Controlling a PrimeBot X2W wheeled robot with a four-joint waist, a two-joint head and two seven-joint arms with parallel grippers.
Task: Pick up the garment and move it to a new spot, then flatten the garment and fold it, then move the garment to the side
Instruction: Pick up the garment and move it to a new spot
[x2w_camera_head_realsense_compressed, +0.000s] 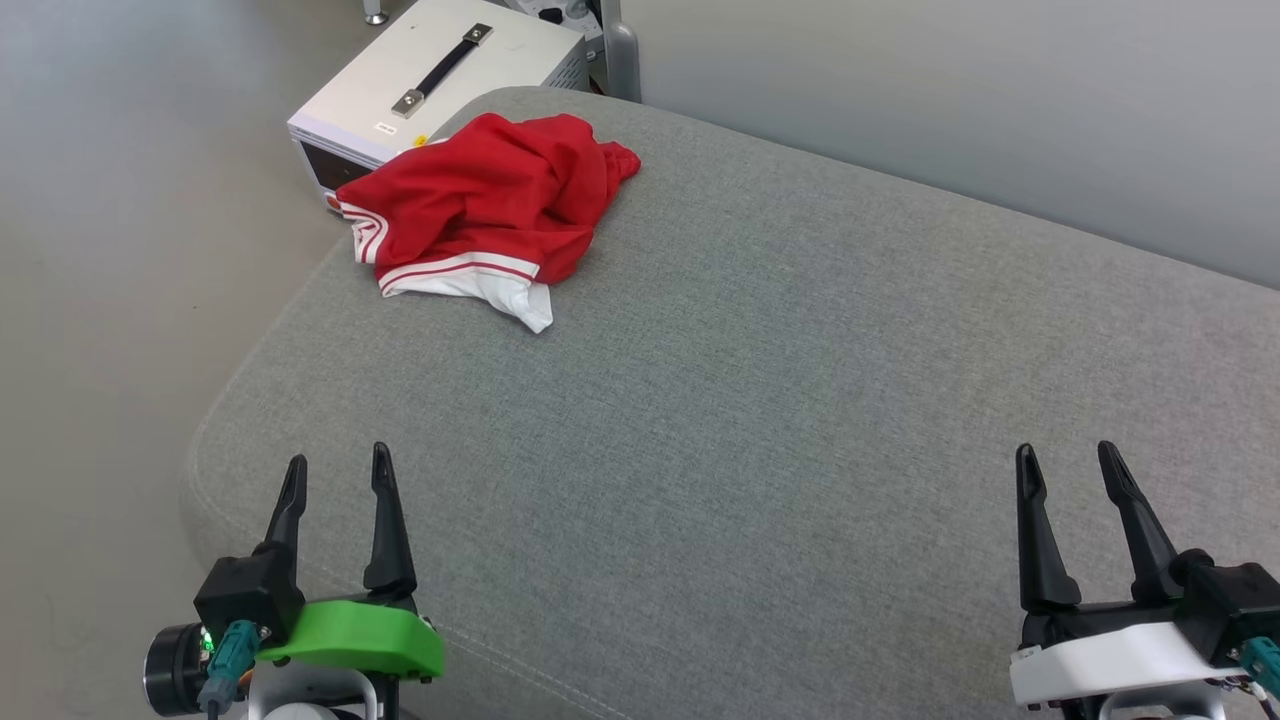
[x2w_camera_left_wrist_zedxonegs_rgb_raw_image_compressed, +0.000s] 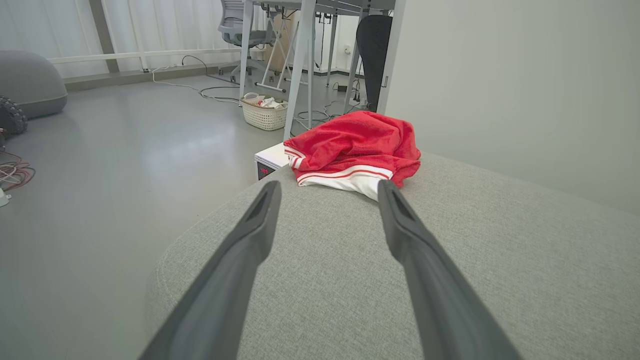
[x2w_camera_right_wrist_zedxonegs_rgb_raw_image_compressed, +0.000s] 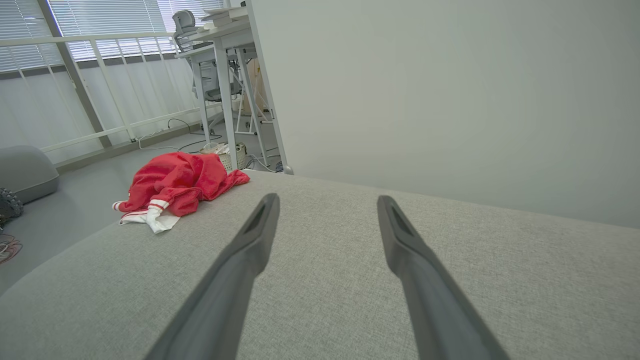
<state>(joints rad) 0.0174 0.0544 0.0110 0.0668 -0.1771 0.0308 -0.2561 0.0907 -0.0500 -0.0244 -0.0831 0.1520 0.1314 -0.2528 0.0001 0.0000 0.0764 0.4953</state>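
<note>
Closest to you, the left gripper (x2w_camera_head_realsense_compressed: 339, 455) and the right gripper (x2w_camera_head_realsense_compressed: 1066, 449) both sit low over the near edge of the seat, well apart from each other. Their fingers are spread wide and released, with nothing between them. They hang over a broad grey fabric cushion (x2w_camera_head_realsense_compressed: 760, 420), woven and slightly domed, with rounded corners and a seam along its near left edge. Most of it lies bare, so you have plenty of room to lay cloth out flat. The red shirt (x2w_camera_head_realsense_compressed: 480, 200) is at the far left corner of that cushion, well away from both grippers and more in line with the left one. It is a crumpled heap, with a white sleeve and its red-and-white stripe trim spilling toward you. Judging from that, the task has hardly begun: the shirt is neither gripped nor spread, and you have yet to lift it, move it, flatten it, fold it and set it aside. Just beyond the heap, a white box with a black strap handle (x2w_camera_head_realsense_compressed: 430, 70) stands on the floor against the cushion's far left edge; I cannot tell whether the cloth touches it. Around the cushion, a smooth grey floor (x2w_camera_head_realsense_compressed: 120, 250) runs off to the left and a plain pale wall (x2w_camera_head_realsense_compressed: 950, 90) rises close behind. Farther back in the left wrist view you can see a white woven basket (x2w_camera_left_wrist_zedxonegs_rgb_raw_image_compressed: 263, 112), desk legs (x2w_camera_left_wrist_zedxonegs_rgb_raw_image_compressed: 300, 60), loose cables and an office chair (x2w_camera_left_wrist_zedxonegs_rgb_raw_image_compressed: 240, 25).
</note>
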